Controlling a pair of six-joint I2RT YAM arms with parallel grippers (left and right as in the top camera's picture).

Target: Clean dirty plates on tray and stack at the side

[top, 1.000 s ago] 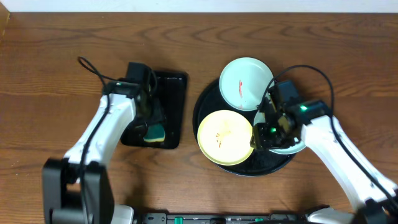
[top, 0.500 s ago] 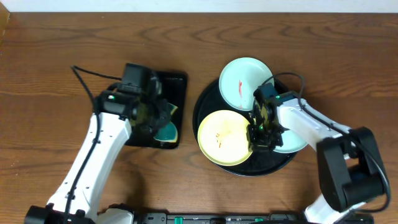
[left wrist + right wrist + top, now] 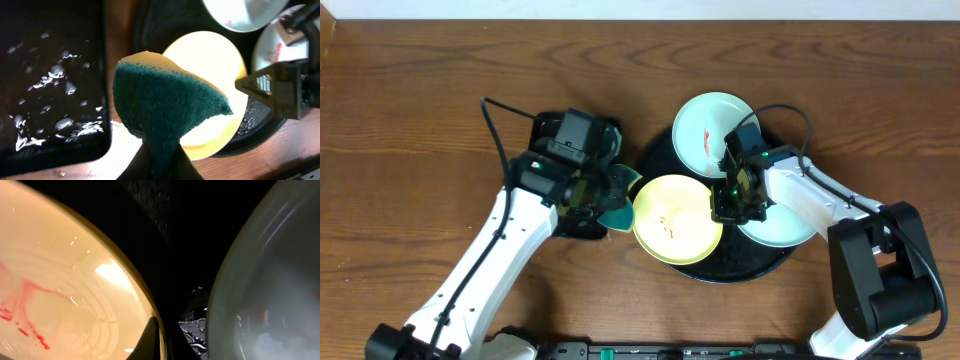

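This is a robotics lab bench staged as a dishwashing station. A left arm [image 3: 490, 250] and a right arm [image 3: 820, 205], both white and black, rise from a black rail [image 3: 680, 351] at the near edge of a wood-grain table [image 3: 420, 80]. Loose black cables [image 3: 782, 107] loop off them. The props are few: a wet rectangular tray [image 3: 50, 75], a green-and-yellow sponge [image 3: 165, 110], and a round tray [image 3: 720, 272]. It holds 3 plastic plates, a yellow plate [image 3: 670, 220] and 2 mint plates [image 3: 715, 125], with red smears. A pale wall [image 3: 640, 8] runs along the far edge.
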